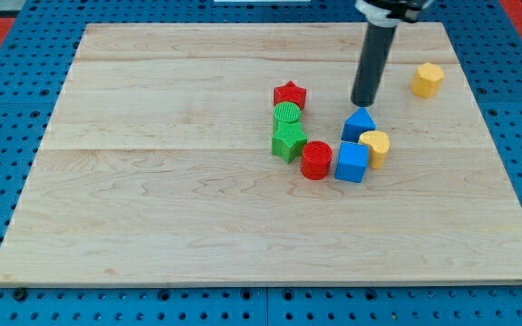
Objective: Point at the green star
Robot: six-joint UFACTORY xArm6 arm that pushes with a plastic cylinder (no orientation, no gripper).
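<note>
Right of the green star (288, 142), across a gap, the arm's rod is holding my tip (364, 103) just beyond the blue block (359, 124), touching nothing. Judging by that gap, the approach is under way; next, the arm is needing a leftward, slightly downward slide past the red cylinder (315, 160).

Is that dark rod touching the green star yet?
Apart. In the camera view my tip sits above the blue block, with bare wood between it and the green star, lower toward the view's left.
</note>
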